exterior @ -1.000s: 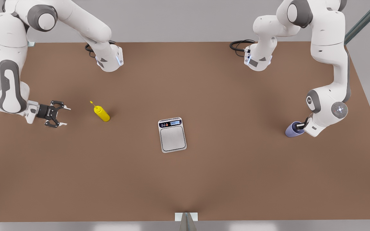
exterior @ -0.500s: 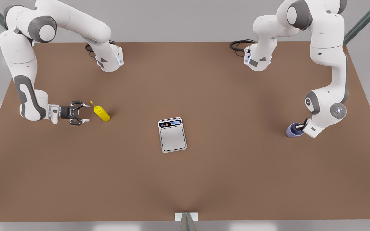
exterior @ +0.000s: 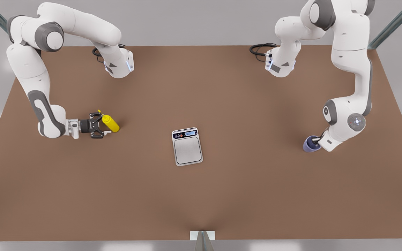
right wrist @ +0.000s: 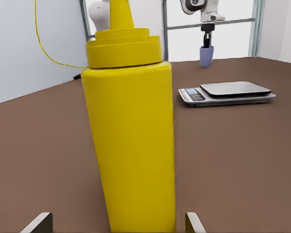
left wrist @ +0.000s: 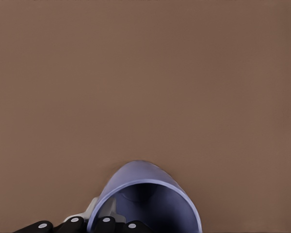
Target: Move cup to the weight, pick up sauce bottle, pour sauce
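The yellow sauce bottle (exterior: 111, 123) stands upright on the brown table at the front view's left. My right gripper (exterior: 103, 126) is level with it, open, a fingertip on each side of its base (right wrist: 131, 145). The purple cup (exterior: 311, 144) is at the front view's right, with my left gripper (exterior: 317, 141) shut on its rim; one finger (left wrist: 115, 212) reaches inside the cup (left wrist: 148, 196). The weight (exterior: 187, 148), a flat silver scale, lies in the middle of the table, apart from both. From the right wrist view the weight (right wrist: 228, 92) and the cup (right wrist: 206, 56) appear beyond the bottle.
The two arm bases (exterior: 119, 64) (exterior: 280, 64) with black cables stand at the table's back edge. A small white bracket (exterior: 202, 235) sits at the middle of the front edge. Bare brown tabletop (exterior: 257, 146) lies between the cup and the weight.
My right gripper has travelled toward the front view's right until its open fingers straddle the sauce bottle. My left gripper has shifted the cup slightly toward the front view's left.
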